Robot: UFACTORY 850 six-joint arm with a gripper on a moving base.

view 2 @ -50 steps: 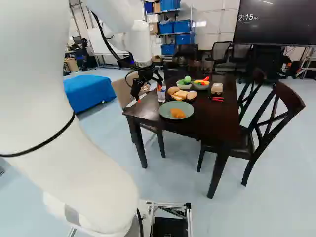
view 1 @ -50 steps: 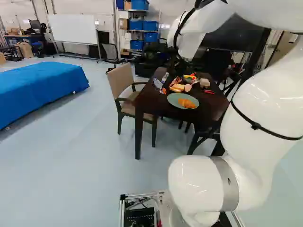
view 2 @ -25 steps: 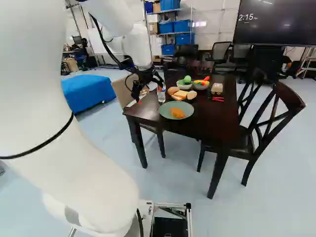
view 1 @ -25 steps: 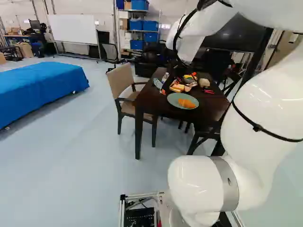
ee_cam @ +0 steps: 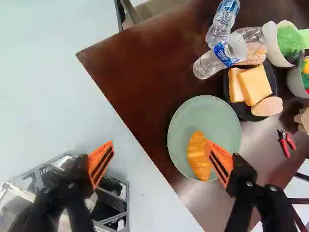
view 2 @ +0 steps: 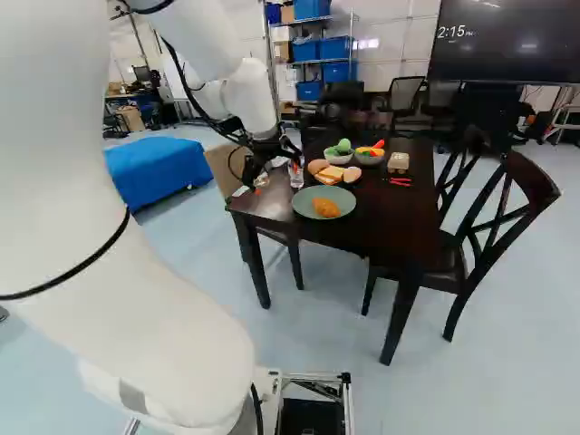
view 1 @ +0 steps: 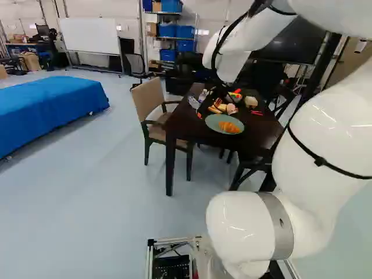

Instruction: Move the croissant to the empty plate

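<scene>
Against its lowest joint, the white arm has shifted a little since the earlier frames: in the right base view its upper part has swung slightly left, and the hand sits slightly lower. Nothing else has shifted; the base has stayed put.

In the right base view the hand hangs beside the near left corner of the tabletop. The croissant rests on the green plate, near the tabletop's front edge. Behind that plate are two bowls of food, a pale block and red-handled pliers. A dark wooden chair stands to the right.

In the left base view the croissant is on the same plate, right of the middle. A beige chair stands at the tabletop's left side, and well apart from it, at the far left, is something low under a blue cover. The hand is hard to make out against the dark furniture.

In the wrist view the hand is released, its two orange-padded fingers wide apart. One of them overlaps the croissant's side in this view; whether they touch, I cannot tell. Two water bottles are near the black plate holding bread and cheese.
</scene>
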